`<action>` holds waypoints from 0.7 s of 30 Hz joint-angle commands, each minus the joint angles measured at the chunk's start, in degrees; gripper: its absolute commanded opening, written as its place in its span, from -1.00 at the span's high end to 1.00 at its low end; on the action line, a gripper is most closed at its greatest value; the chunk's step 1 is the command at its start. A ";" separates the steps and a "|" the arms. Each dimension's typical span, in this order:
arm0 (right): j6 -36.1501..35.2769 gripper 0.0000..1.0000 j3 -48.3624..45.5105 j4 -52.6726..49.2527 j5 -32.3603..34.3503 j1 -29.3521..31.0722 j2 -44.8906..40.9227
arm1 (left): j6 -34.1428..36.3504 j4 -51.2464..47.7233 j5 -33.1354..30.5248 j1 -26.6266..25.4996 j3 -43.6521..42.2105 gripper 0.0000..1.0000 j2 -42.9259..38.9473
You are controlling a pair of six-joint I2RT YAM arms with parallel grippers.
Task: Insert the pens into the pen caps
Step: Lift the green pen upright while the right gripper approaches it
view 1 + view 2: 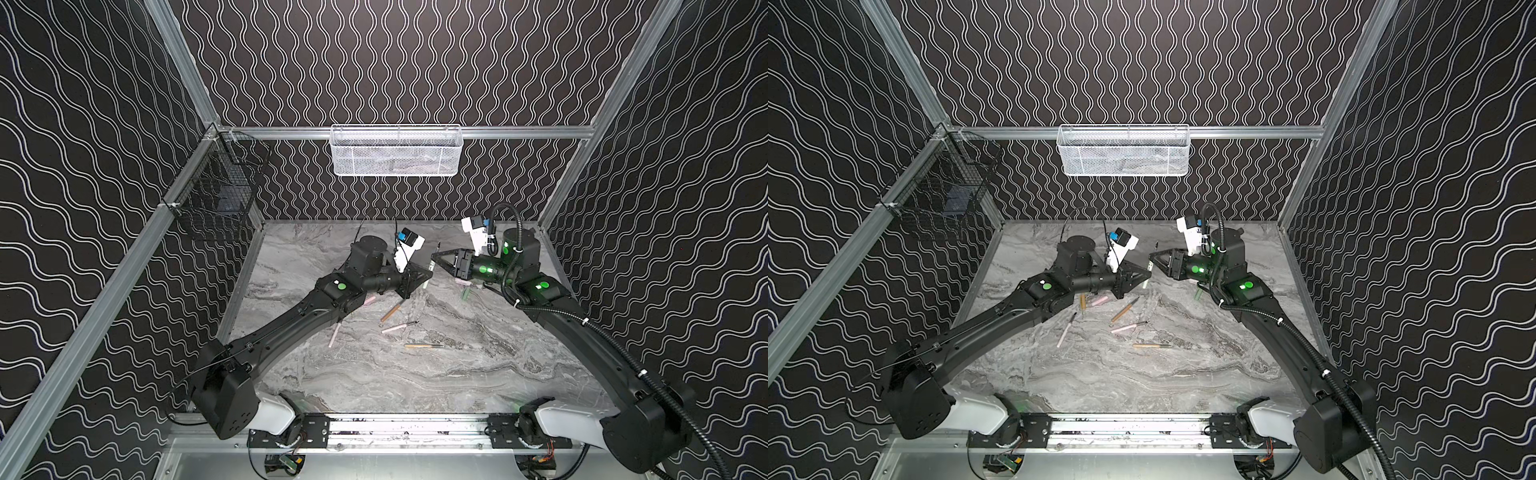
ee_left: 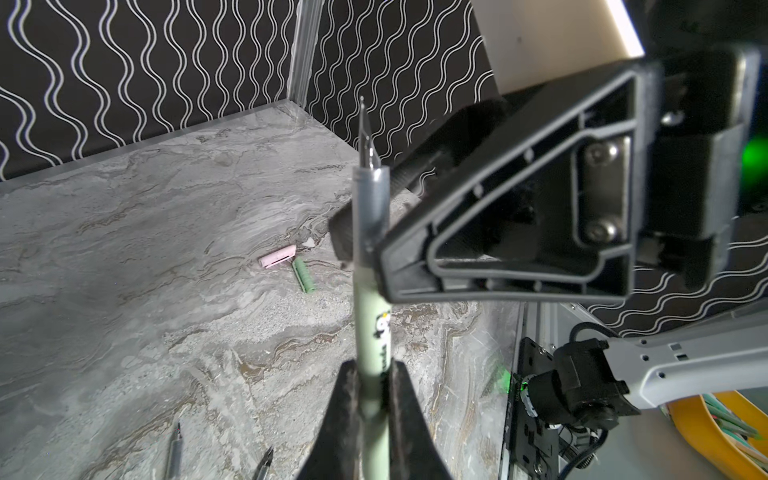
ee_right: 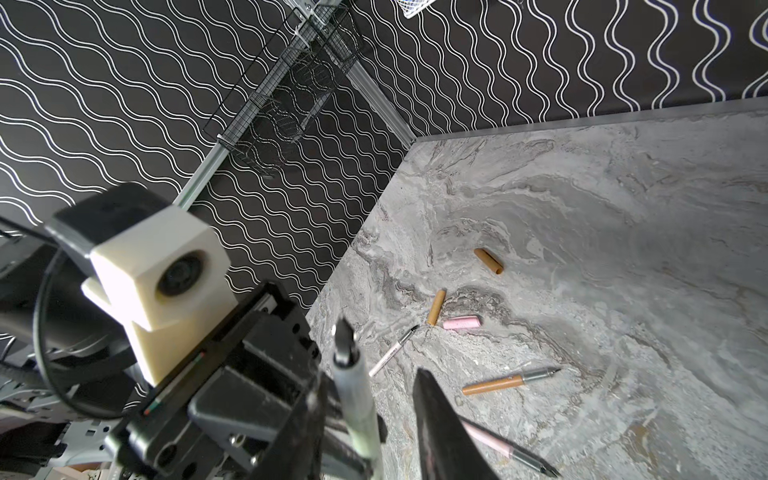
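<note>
A black wire basket (image 1: pixel 212 199) hangs on the left wall's rail, above the left edge of the marbled surface (image 1: pixel 374 386). The left arm slants in beneath it. A pink pen (image 1: pixel 334 336) lies just beside its forearm, and a tan cap (image 1: pixel 1083 301) and a pink cap (image 1: pixel 1099 300) lie close together by its wrist. A second tan cap (image 3: pixel 489 261) lies apart from them. Right of these, a tan pen (image 1: pixel 390 312), a second pink pen (image 1: pixel 399 327) and a second tan pen (image 1: pixel 424 345) lie loose, none touching, well clear of every edge. The front stretch of the surface lies open between the two arms. Above the middle, the left gripper (image 2: pixel 372 370) has its fingers (image 2: pixel 349 415) closed on the barrel of the pale green pen (image 2: pixel 370 320), held off the surface and tilted, dark tip toward the back wall, where a white mesh basket (image 1: pixel 395 151) hangs high on the rail. The right gripper (image 3: pixel 370 374) meets it from the right. Its fingers (image 3: pixel 436 415) stand apart on either side of the pen's grey front section, with a gap between one finger and the pen. By the right arm's wrist a second pink cap (image 1: pixel 462 282) and a pale green cap (image 1: pixel 466 294) lie just beside each other, toward the right edge.
</note>
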 commanded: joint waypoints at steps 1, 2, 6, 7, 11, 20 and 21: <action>-0.10 0.38 0.96 1.74 0.76 0.26 0.52 | -1.12 2.44 2.00 -0.16 0.35 1.00 0.57; 0.09 0.44 1.28 1.60 0.70 0.35 0.70 | -1.37 2.79 2.24 -0.17 0.35 1.00 0.56; -0.24 0.71 1.99 0.48 0.55 1.01 1.07 | -0.98 2.81 2.16 -0.52 0.11 1.00 0.11; -0.26 0.79 1.97 0.21 0.73 1.12 1.00 | -0.93 2.70 2.04 -0.58 0.18 1.00 0.09; -0.10 0.93 1.35 0.26 1.37 1.56 0.45 | -1.58 2.80 1.47 -0.60 -0.09 0.52 -0.03; -0.05 0.97 1.33 0.32 1.91 1.84 0.02 | -2.22 3.70 2.03 -0.65 -0.47 0.11 0.31; 0.03 0.97 1.29 0.46 1.82 1.83 -0.07 | -2.22 3.95 2.32 -0.63 -0.60 0.17 0.44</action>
